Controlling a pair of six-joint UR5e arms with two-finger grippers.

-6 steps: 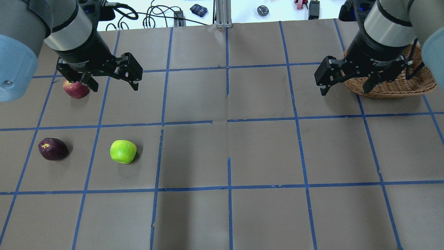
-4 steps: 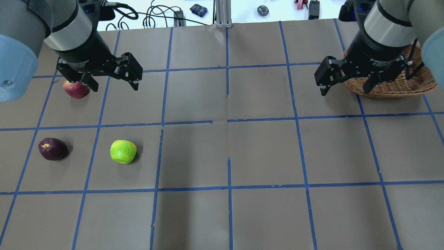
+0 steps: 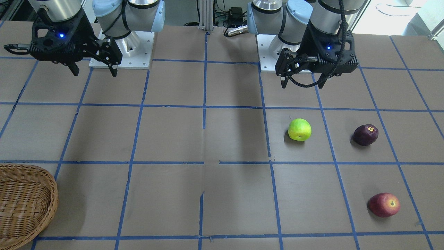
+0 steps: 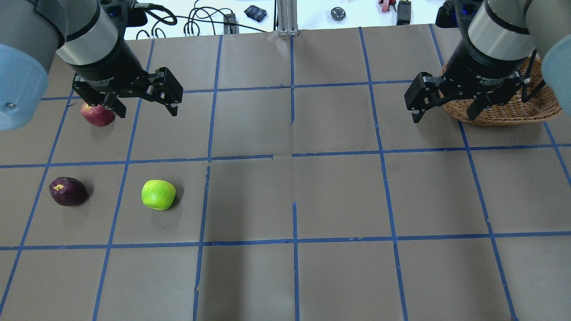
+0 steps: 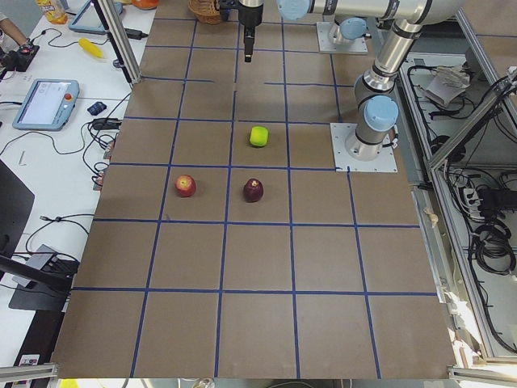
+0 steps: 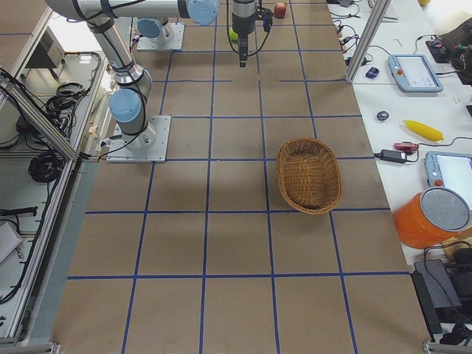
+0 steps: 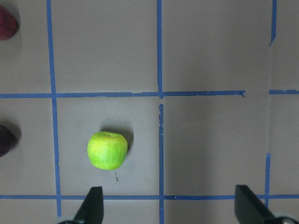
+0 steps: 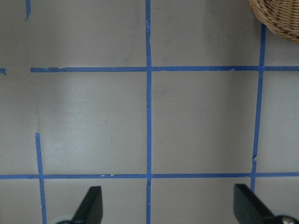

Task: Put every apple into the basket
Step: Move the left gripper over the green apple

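Three apples lie on the table on my left side: a lime green apple (image 4: 158, 195) (image 3: 299, 129) (image 7: 107, 150), a dark purple apple (image 4: 68, 191) (image 3: 365, 134) and a red apple (image 4: 97, 115) (image 3: 384, 205). My left gripper (image 4: 146, 110) (image 3: 301, 85) is open and empty. It hangs high above the table, over the area of the green apple. The wicker basket (image 4: 513, 111) (image 3: 52, 205) (image 6: 281, 173) stands empty at the far right. My right gripper (image 4: 444, 117) (image 3: 94, 72) is open and empty, held high beside the basket.
Brown paper with a blue tape grid (image 4: 292, 154) covers the table. The two arm base plates (image 3: 121, 55) sit at the robot side. Cables and small items (image 4: 209, 22) lie on the white bench beyond the far edge.
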